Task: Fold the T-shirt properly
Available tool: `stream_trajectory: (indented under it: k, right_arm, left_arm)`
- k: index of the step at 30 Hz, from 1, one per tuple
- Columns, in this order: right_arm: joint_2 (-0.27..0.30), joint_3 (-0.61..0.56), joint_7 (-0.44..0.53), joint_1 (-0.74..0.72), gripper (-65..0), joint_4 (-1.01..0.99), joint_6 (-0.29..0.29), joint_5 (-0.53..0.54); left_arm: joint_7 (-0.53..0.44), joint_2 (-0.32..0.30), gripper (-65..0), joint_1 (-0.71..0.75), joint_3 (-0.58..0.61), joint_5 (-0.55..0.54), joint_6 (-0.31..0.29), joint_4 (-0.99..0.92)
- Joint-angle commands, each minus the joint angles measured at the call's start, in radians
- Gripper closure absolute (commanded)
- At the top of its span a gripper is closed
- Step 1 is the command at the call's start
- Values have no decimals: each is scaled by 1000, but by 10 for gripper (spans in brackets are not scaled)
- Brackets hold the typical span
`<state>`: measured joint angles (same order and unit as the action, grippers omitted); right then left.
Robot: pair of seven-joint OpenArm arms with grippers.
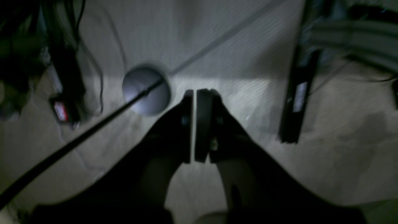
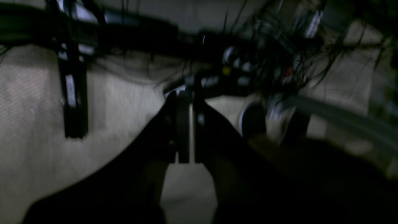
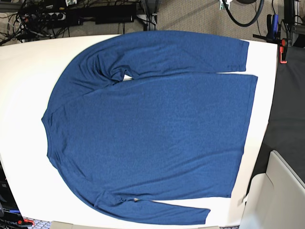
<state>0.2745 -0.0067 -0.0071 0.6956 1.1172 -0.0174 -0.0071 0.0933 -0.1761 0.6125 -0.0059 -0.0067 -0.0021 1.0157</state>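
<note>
Now L tool (image 1: 193,124) & R tool (image 2: 186,124) both closed, empty, nothing touched.

- Both wrist views are dim, blurred and grainy, with a pale light patch on the floor.
- Base view is bright, even and sharp.

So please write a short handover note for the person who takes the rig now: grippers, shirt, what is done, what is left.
Left gripper: shut, holding nothing, up over the floor.
Right gripper: shut, holding nothing, also off the table.
T-shirt: spread flat on the white table, neck toward the base view's left, both sleeves lying along the body.
Done: shirt laid out.
Left: every fold; none made yet.
</note>
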Motion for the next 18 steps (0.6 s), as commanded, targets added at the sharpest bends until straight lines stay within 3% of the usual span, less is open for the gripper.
stream_trajectory:
  k: [1,10,18]
  right_arm:
    - [16,3,9,48,0,51,4,0]
    - [73,15,9,238,0,406,4,2]
    - [65,161,9,358,0,668,4,2]
  left_arm:
    - [10,-23,0,47,-4,3,7,58]
    - [242,-53,0,203,-76,-233,7,526]
    - [309,-53,0,277,-147,-243,7,846]
